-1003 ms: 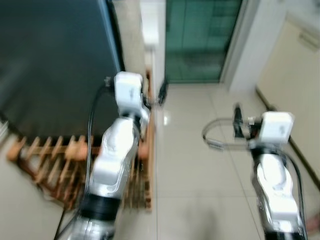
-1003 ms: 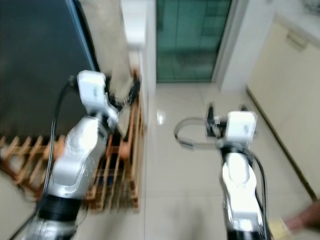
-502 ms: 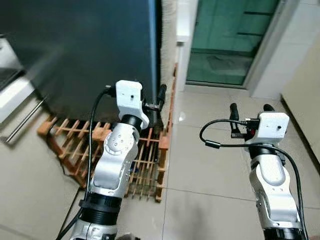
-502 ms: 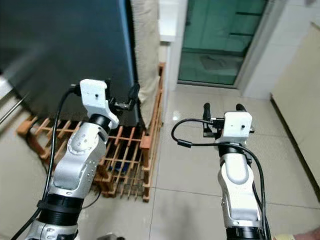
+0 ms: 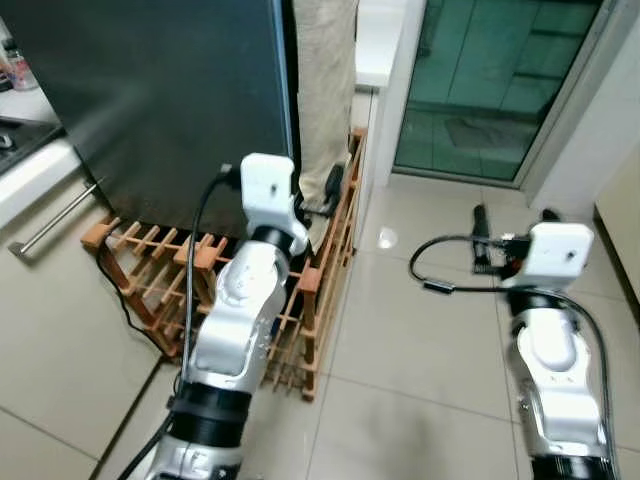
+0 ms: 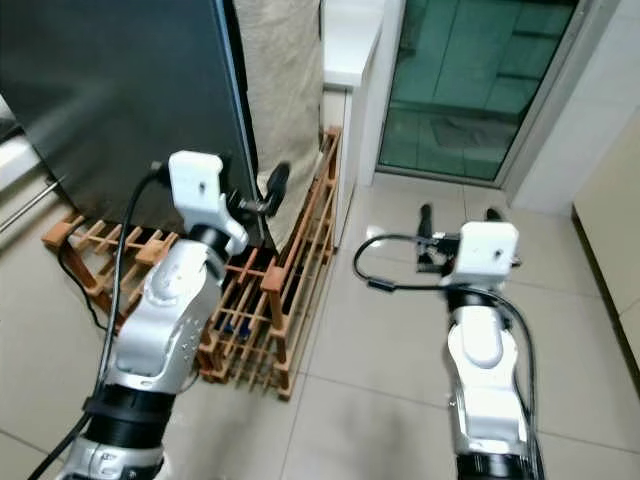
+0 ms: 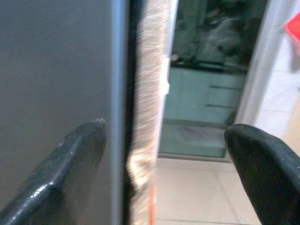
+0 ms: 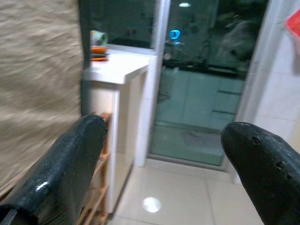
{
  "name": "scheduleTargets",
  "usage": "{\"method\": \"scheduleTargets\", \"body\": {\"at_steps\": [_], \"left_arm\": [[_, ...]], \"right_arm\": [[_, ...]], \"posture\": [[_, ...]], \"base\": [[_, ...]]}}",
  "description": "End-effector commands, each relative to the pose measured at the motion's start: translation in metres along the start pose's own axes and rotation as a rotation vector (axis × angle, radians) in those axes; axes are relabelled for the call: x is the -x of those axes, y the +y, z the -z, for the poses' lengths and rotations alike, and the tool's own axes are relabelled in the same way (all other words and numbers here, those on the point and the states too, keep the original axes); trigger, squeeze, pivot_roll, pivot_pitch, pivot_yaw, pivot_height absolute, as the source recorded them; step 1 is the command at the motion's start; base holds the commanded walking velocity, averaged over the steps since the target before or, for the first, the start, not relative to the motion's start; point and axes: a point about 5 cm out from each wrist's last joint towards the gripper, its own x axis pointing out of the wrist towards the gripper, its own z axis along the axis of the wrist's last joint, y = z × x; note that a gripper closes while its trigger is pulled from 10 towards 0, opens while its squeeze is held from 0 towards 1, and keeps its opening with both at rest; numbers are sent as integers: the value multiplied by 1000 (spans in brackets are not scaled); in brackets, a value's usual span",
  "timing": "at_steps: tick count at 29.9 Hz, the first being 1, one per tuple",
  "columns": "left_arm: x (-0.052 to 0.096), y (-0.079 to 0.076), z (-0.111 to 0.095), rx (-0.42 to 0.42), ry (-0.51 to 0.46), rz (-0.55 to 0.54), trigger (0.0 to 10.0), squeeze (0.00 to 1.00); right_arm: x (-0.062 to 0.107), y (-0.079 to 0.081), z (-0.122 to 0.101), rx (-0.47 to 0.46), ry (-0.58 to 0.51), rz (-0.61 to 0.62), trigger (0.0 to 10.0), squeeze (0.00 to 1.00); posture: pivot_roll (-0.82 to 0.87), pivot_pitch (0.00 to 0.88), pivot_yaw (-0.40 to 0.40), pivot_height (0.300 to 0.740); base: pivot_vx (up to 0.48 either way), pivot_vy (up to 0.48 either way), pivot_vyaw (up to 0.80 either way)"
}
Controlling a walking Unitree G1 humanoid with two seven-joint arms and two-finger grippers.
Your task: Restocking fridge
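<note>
Left eye view: you have both claws raised and empty before the dark fridge (image 5: 150, 90).

Your left claw (image 6: 272, 190) is held up close to the fridge's right front edge, fingers spread apart; in the left wrist view that edge and a beige cloth (image 7: 147, 108) hanging beside it sit between the two black fingers (image 7: 70, 159). A wooden rack (image 5: 300, 290) stands on the tiled floor (image 5: 420, 350) at the foot of the fridge, under your left arm. Your right claw (image 5: 512, 218) is well apart to the right, over the floor, fingers also spread with nothing between them, pointing toward a green glass door (image 5: 490, 80). A white desk (image 8: 119, 65) carrying a few small items shows in the right wrist view.
</note>
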Motion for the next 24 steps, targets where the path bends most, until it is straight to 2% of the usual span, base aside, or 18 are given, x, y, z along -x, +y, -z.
{"method": "scheduleTargets", "body": {"at_steps": [1, 4, 9, 15, 17, 22, 24], "left_arm": [[-1, -1, 0, -2, 4, 0, 10000, 0], [-1, -1, 0, -6, 2, -1, 10000, 0], [0, -1, -8, 17, -46, 5, 10000, 0], [-1, 1, -32, 52, -167, -19, 10000, 0], [-2, 0, -37, 44, -190, -15, 10000, 0], [-1, 2, -39, 73, -213, -41, 10000, 0], [-2, 5, -39, 71, -207, -62, 10000, 0]], "right_arm": [[0, -3, -1, 10, -5, 11, 10000, 0], [0, -3, -2, 19, -13, 9, 10000, 0], [-1, -3, -5, 29, -28, 7, 10000, 0], [-5, -3, -49, 108, -244, 22, 10000, 0], [-6, -5, -56, 113, -271, 30, 10000, 0], [-8, -5, -54, 113, -261, 20, 10000, 0], [-7, -2, -51, 102, -244, 4, 10000, 0]], "posture": [[-127, 33, 22, 740], [-131, 33, 24, 740], [-132, 34, 24, 740], [-132, 30, 19, 740], [-133, 26, 17, 740], [-134, 23, 15, 740], [-133, 22, 15, 740]], "base": [[0, 0, 0], [0, 0, 0], [480, 0, 0], [480, 0, 0], [480, 0, 0], [462, 0, 0], [0, 0, 0]]}}
